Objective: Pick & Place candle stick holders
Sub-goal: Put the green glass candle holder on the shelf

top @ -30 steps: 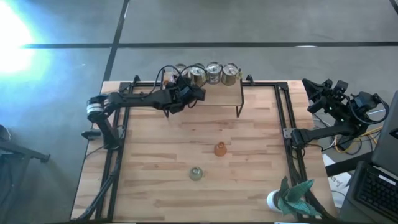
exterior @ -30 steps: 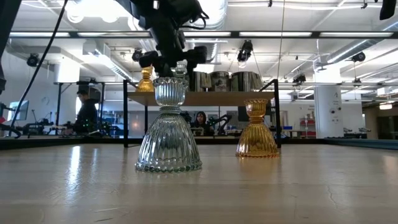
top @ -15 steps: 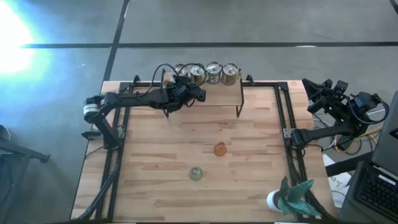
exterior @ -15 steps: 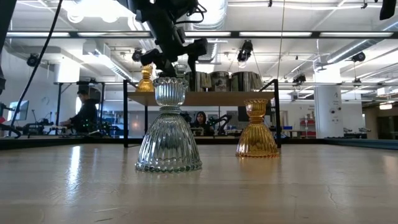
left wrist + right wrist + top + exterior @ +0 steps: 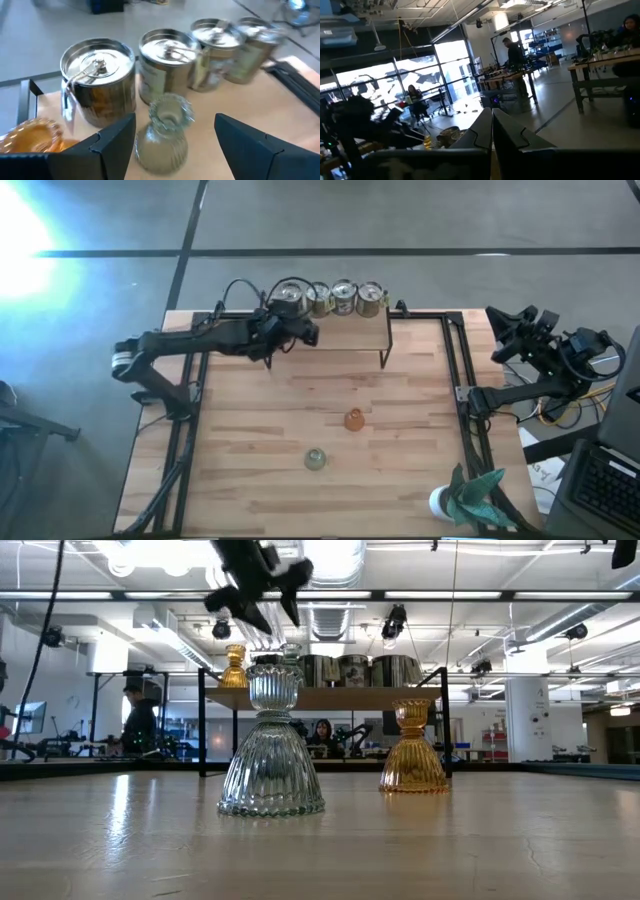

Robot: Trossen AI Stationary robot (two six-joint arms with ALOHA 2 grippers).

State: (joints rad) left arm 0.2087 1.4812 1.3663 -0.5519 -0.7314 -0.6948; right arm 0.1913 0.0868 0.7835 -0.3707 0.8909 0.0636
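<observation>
– Hovering over shelf (image 5: 345, 340) at 12 o'clock: left gripper (image 5: 175, 125), fingers spread and empty. Pale green holder (image 5: 164, 131) upright between them, apart from both, just before silvery cups (image 5: 167, 62). Right gripper (image 5: 491, 131) closed, parked at 3 o'clock
– Best backed out straight, no sideways swing near the glass; likely next, amber holder (image 5: 352, 419) mid-table

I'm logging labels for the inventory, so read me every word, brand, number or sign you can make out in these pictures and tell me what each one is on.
No text can be read in any view.
Silvery tins on the shelf: labels on their sides, too blurred to read.
Tag hanging on the nearest tin: nothing legible.
Paper sheet beside the table: markings too small to read.
Glass candle stick holders: no lettering visible.
</observation>
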